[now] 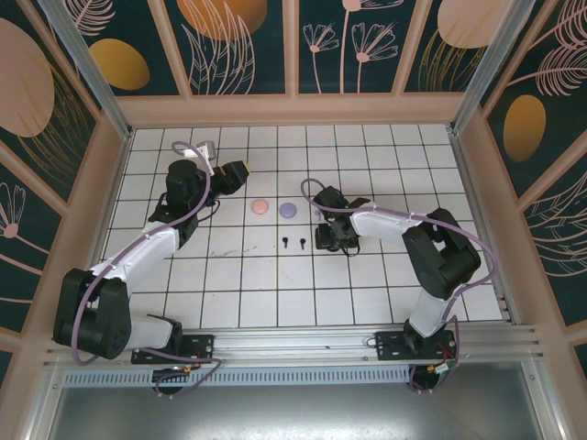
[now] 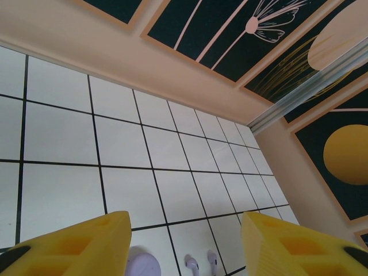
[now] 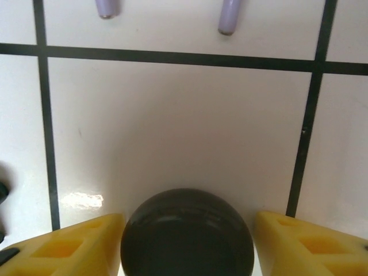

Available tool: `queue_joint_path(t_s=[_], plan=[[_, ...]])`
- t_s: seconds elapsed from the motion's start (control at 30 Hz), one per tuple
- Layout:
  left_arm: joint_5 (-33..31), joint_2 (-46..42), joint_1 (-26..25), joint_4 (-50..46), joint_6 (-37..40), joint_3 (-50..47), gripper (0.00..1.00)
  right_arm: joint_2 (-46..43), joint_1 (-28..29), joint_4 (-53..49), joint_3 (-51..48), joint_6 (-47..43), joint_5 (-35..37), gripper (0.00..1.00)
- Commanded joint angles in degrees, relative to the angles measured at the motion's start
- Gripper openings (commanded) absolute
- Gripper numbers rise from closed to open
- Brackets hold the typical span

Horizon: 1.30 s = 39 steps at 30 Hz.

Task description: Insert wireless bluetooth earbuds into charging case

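Observation:
Two black earbuds (image 1: 285, 243) (image 1: 302, 242) lie on the white tiled table (image 1: 238, 293). Just right of them my right gripper (image 1: 333, 241) points down. Its yellow fingers (image 3: 69, 247) stand open on either side of a round black case (image 3: 187, 236), with a thin gap on the right side. Beyond that case lie the stems of two lilac earbuds (image 3: 106, 8) (image 3: 228, 17). My left gripper (image 1: 235, 172) (image 2: 185, 224) hovers open and holds nothing, well to the left of a lilac case (image 2: 141, 264) and the lilac earbuds (image 2: 191, 265) (image 2: 211, 260). The pink earbuds are out of view.
A pink round case (image 1: 260, 207) and the lilac round case (image 1: 288, 210) sit side by side at mid-table. Patterned walls with wooden frames (image 1: 293, 108) enclose the table on three sides. Open tiles stretch along the near half.

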Motion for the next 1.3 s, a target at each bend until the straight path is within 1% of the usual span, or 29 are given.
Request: queue_joint_path(t_s=[0.0, 0.23, 0.33, 0.4, 0.47, 0.67, 0.8, 0.83, 1.07, 1.17, 1.27], plan=[[0.3, 0.2, 0.0, 1.7, 0.1, -0.5, 0.53, 1.0, 0.6, -0.3, 1.0, 0.9, 0.7, 0.58], [1.4, 0.8, 0.0, 3.3, -0.3, -1.0, 0.53, 2.1, 0.6, 0.2, 0.7, 0.8, 0.8, 0.54], [2.0, 0.9, 0.0, 3.6, -0.7, -1.3, 0.53, 2.2, 0.6, 0.5, 0.8, 0.8, 0.5, 0.49], [2.4, 1.2, 0.0, 3.7, -1.0, -1.7, 0.53, 1.6, 0.6, 0.7, 0.7, 1.1, 0.2, 0.42], [3.3, 1.6, 0.0, 4.6, -1.4, -2.4, 0.51, 0.2, 0.6, 1.0, 0.5, 1.8, 0.0, 0.40], [7.1, 2.7, -0.8, 12.7, -2.8, -7.2, 0.48, -8.4, 0.4, 2.8, 0.1, 6.2, -2.0, 0.37], [9.7, 3.3, -2.7, 19.0, -2.8, -10.3, 0.47, -13.9, 0.3, 4.4, 1.9, 10.5, -2.3, 0.37], [10.3, 3.4, -3.4, 21.0, -2.7, -11.0, 0.47, -14.8, 0.2, 5.0, 2.5, 11.9, -3.4, 0.36], [14.4, 7.4, -9.5, 35.2, -2.5, -13.7, 0.46, -17.8, 0.1, 10.6, 7.5, 23.3, -4.3, 0.37], [15.1, 9.6, -10.8, 42.6, -5.0, -14.9, 0.45, -18.6, 0.1, 14.2, 7.4, 29.6, -4.1, 0.37], [14.5, 11.4, -11.9, 49.2, -7.3, -16.2, 0.44, -19.3, 0.1, 17.4, 6.5, 35.9, -3.9, 0.37]])
